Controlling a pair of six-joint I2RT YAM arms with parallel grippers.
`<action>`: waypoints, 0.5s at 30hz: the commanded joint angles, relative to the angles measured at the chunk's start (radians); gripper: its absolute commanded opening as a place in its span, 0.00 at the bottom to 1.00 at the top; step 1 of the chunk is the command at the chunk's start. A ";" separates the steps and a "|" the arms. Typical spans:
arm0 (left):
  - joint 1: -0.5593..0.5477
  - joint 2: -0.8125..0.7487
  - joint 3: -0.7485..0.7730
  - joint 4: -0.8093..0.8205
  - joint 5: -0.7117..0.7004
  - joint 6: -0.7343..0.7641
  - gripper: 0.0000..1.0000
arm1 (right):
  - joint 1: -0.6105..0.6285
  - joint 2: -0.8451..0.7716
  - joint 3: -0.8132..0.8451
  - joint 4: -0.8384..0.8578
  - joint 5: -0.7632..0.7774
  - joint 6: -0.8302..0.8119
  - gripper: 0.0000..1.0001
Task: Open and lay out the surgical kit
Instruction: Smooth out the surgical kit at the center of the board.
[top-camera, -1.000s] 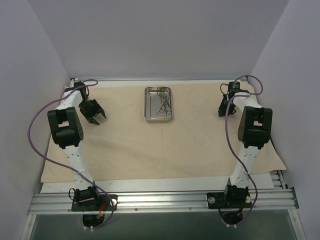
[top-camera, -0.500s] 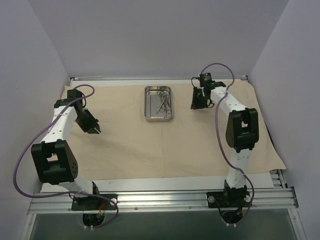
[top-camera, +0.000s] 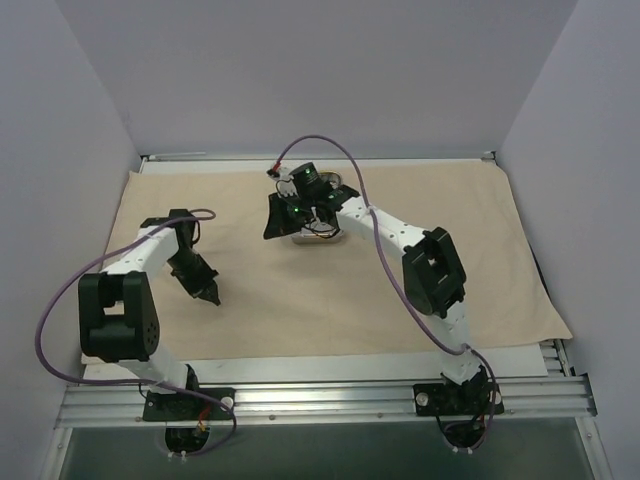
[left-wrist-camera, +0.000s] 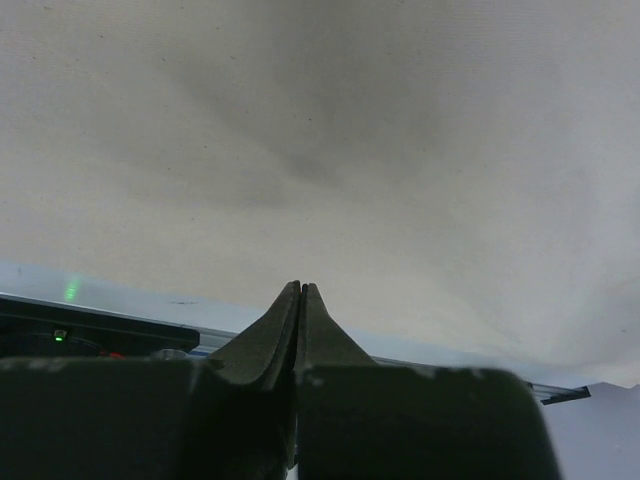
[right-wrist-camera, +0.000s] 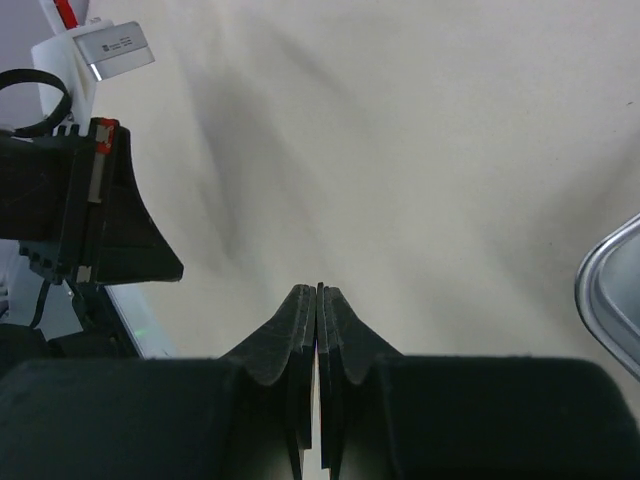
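Observation:
The surgical kit's beige cloth wrap lies spread flat over most of the table. Its small steel tray sits at the back centre, mostly covered by my right wrist, and its instruments are hidden. A piece of the tray's rim shows at the right edge of the right wrist view. My right gripper hangs just left of the tray, shut and empty above bare cloth. My left gripper is over the cloth at the left, also shut on nothing.
An aluminium rail with both arm bases runs along the near edge. A strip of white tabletop lies between it and the cloth. Walls close in the left, right and back. Part of the left arm shows in the right wrist view.
My right arm has swung from the back right corner to the centre, over the tray. My left gripper has moved nearer and slightly right, and has gone from open to shut.

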 joint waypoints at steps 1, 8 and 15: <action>-0.040 0.046 0.015 -0.041 -0.057 -0.036 0.02 | -0.011 0.090 0.027 0.030 -0.056 0.013 0.00; -0.082 0.173 0.024 -0.060 -0.177 -0.086 0.02 | 0.000 0.211 0.067 0.041 -0.042 -0.027 0.00; -0.112 0.216 -0.068 -0.109 -0.255 -0.184 0.02 | 0.021 0.263 0.078 0.022 0.031 -0.050 0.00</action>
